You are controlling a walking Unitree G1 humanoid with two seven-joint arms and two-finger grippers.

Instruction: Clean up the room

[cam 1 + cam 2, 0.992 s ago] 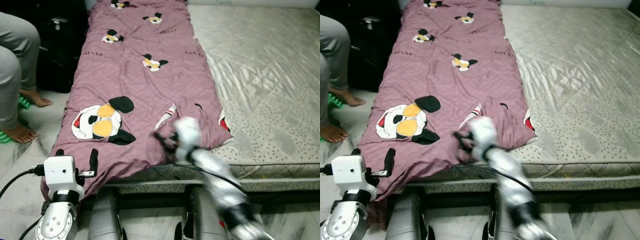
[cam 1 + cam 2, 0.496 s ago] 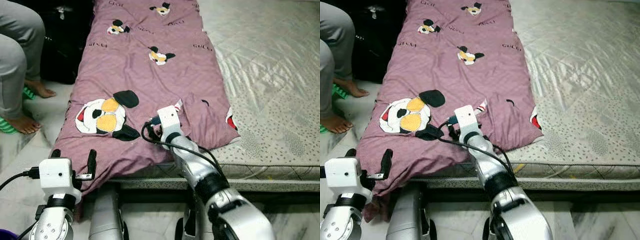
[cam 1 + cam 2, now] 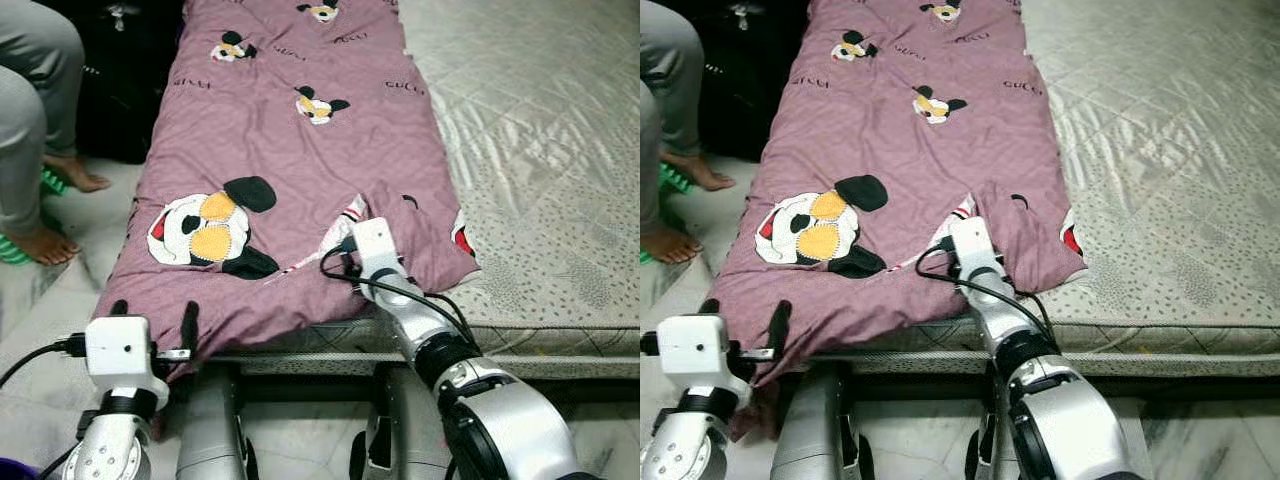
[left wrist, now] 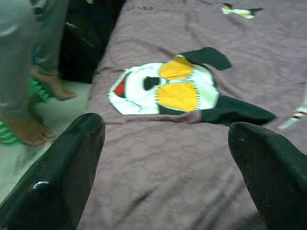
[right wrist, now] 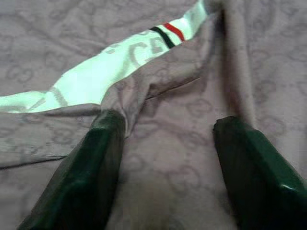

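left gripper (image 3: pixel 150 318): fingers spread, empty, hovering at the blanket's near-left hem.
right gripper (image 5: pixel 165 158): fingers apart, tips resting on a fold, nothing clamped; farther-reaching arm.
blanket (image 3: pixel 290 150): mauve, long axis running away along the mattress's left side.
mattress (image 3: pixel 540 180): bare to the right.
person's feet (image 3: pixel 45 245): far left, on the floor.

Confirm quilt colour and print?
Mauve-pink quilt with black, white and yellow cartoon mouse faces; the left eye view shows it best.
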